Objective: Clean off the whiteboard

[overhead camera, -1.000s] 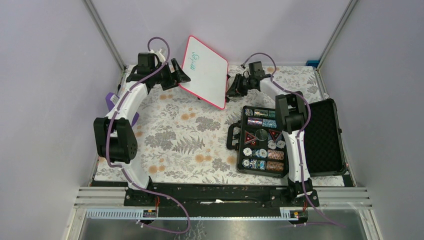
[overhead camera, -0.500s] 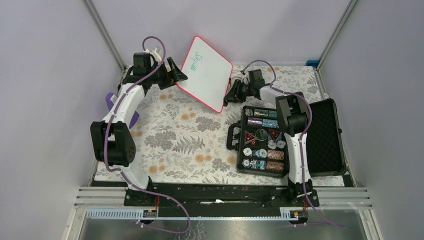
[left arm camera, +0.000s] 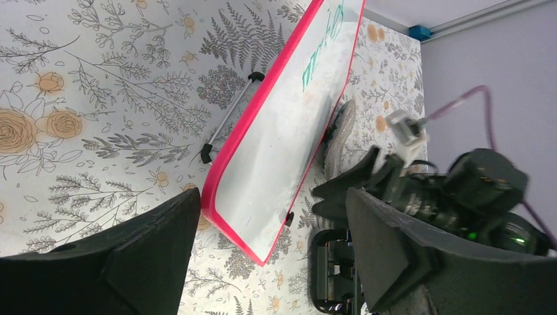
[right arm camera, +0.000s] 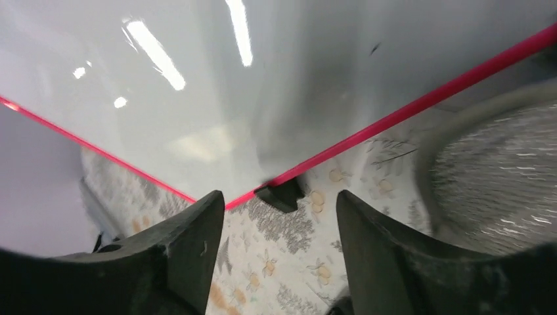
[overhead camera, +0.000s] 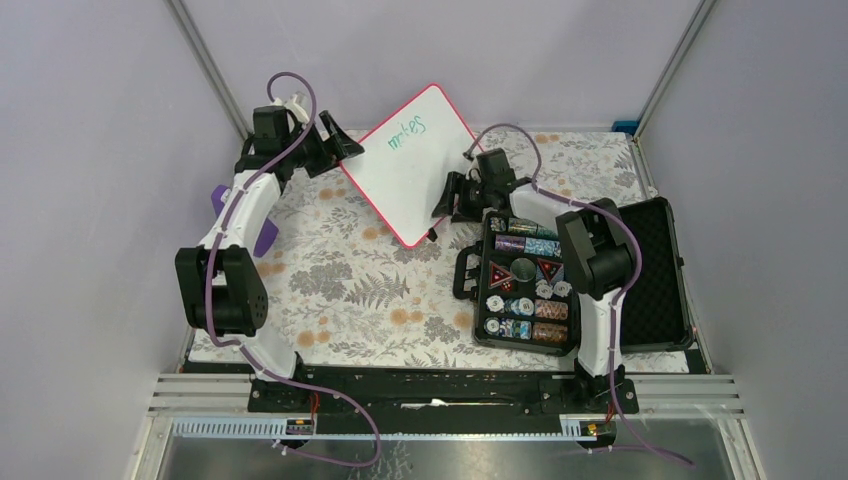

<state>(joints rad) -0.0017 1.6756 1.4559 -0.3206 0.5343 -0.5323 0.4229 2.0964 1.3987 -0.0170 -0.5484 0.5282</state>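
Red-rimmed whiteboard (overhead camera: 400, 180), green writing at its top, stands tilted. Left claw (left arm camera: 272, 210) and right claw (right arm camera: 279, 200) gape beside it; a black case (overhead camera: 652, 272) lies to its right.

The whiteboard (overhead camera: 410, 170) has swung clockwise for me: its green handwriting (overhead camera: 407, 133) now slants along the upper-left edge instead of running upright. My right gripper (overhead camera: 450, 195) moved left and nearer, and my left gripper (overhead camera: 335, 145) edged slightly left.

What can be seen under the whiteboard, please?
From the left wrist view, the floral tablecloth and a thin metal stand with black feet show beneath the raised whiteboard. Whatever lies directly under its middle is covered by the board itself.
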